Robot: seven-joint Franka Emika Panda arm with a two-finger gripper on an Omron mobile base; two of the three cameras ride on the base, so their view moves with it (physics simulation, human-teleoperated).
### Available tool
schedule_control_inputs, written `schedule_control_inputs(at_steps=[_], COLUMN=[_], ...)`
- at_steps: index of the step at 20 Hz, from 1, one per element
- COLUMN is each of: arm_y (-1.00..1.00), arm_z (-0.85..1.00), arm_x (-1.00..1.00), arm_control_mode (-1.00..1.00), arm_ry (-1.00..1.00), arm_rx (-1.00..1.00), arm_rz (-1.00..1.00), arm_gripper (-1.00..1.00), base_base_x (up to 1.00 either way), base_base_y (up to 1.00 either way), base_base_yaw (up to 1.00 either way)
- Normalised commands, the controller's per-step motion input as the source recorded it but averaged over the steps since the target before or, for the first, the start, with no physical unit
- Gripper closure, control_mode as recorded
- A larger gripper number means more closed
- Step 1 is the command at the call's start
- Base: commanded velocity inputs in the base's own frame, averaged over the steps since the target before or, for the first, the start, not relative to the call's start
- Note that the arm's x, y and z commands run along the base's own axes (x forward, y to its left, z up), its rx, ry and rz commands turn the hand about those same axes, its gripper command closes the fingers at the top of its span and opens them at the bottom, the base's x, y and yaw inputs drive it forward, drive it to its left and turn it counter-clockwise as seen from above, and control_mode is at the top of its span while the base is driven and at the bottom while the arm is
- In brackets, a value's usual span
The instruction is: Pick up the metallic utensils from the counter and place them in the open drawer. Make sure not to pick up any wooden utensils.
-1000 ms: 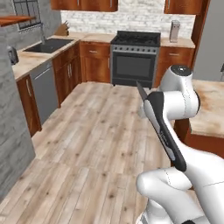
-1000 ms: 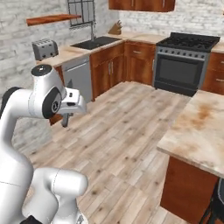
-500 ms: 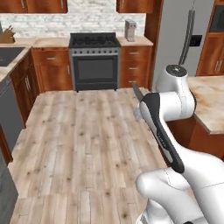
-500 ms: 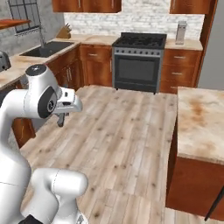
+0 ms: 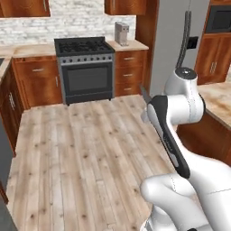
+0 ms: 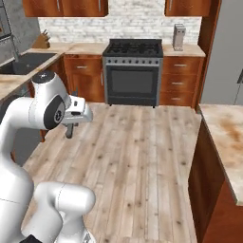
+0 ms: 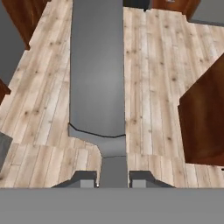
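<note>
**Knife in the gripper, carried over open floor**

The gripper [image 7: 113, 180] is clamped on the knife [image 7: 97, 70], its jaws pinching the narrow neck where blade meets handle, and the broad dark grey blade runs straight out ahead in the hand view. In the left base view the blade tip pokes up beside the arm. Below is wooden floor [image 5: 81, 153], with the stove [image 6: 132, 71] across the room. The knife looks stiff, light and slick-sided, so this low hold could let it pivot; the handle would be safer. The worktop [image 6: 227, 137] sits to the right. No writing readable anywhere.
</note>
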Motion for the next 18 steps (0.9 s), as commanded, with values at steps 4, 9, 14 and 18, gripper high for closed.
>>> schedule_control_inputs(at_steps=[4, 9, 14, 18], arm_y=[0.0, 0.0, 0.0, 0.0], arm_z=[0.0, 0.0, 0.0, 0.0], arm_x=[0.0, 0.0, 0.0, 0.0], arm_control_mode=[1.0, 1.0, 1.0, 1.0], arm_ry=[0.0, 0.0, 0.0, 0.0], arm_rx=[0.0, 0.0, 0.0, 0.0], arm_rz=[0.0, 0.0, 0.0, 0.0], arm_gripper=[1.0, 1.0, 1.0, 1.0], base_base_x=[0.82, 1.0, 1.0, 1.0], base_base_y=[0.52, 0.3, 0.0, 0.0], base_base_yaw=[-0.11, -0.01, 0.09, -0.13])
